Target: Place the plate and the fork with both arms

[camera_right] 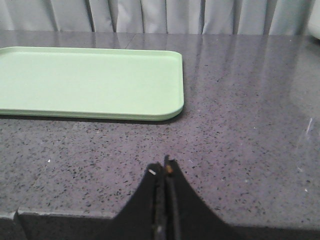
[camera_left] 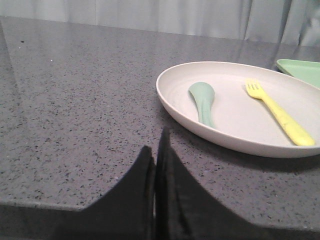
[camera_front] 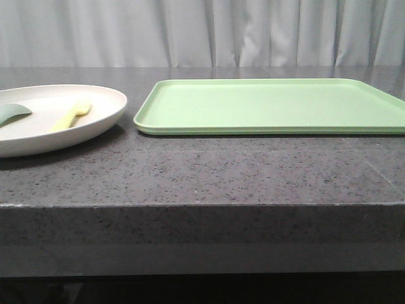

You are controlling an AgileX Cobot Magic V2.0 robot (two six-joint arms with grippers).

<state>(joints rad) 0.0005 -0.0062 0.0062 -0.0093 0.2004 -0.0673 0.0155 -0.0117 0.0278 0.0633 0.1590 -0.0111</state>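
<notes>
Both grippers, left (camera_left: 156,150) and right (camera_right: 163,172), hang with fingers pressed together, holding nothing. On the stone table (camera_front: 209,174), the plate (camera_front: 104,95) carries the fork (camera_front: 71,116) and a grey-green spoon (camera_front: 12,113), beside the green tray (camera_front: 272,104).

We see soft, even light, pale glare streaks on the desk (camera_right: 240,100) beyond the jaws, all fairly sharp
</notes>
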